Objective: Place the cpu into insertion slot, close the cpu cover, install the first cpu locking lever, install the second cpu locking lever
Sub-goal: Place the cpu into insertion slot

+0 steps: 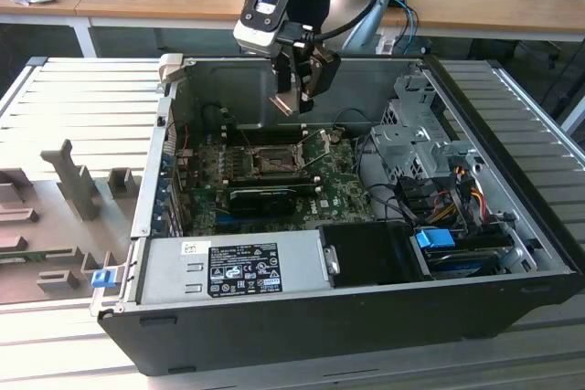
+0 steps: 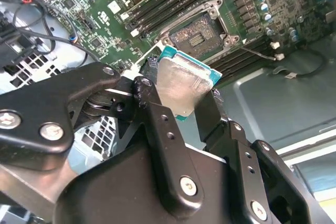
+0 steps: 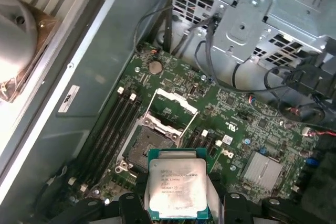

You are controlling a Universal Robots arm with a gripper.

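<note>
— Where do we see the cpu?

— We see the small flat square chip with its silver-grey metal top and teal edge, the cpu [image 3: 178, 184], pinched between the two black fingers [image 2: 157, 124] of the gripper [image 3: 178, 207]. They press against opposite edges of the chip, and its metal top faces the cameras in both wrist views.

— Is it in the socket?

— No. We find the square dark insertion slot [image 3: 149, 148] bare, its pin field uncovered, and the chip is held in the air above the board, apart from it. In the exterior view the gripper [image 1: 297, 98] hangs over the slot [image 1: 274, 163], clear of the components below.

— And the cover?

— We make out the thin silver metal frame plate, the cpu cover [image 3: 177, 102], tilted up off the far edge of the slot in the first wrist view, so the socket lies open.

— What surrounds it?

— We see the green motherboard [image 3: 236, 129] around the socket, with long black memory slots [image 3: 113, 124] running just beside it. The board lies inside an open black computer case [image 1: 366, 317], with a perforated grey metal drive cage [image 3: 252, 14] near one end and a silver power supply box [image 1: 228, 267] along the front.
</note>
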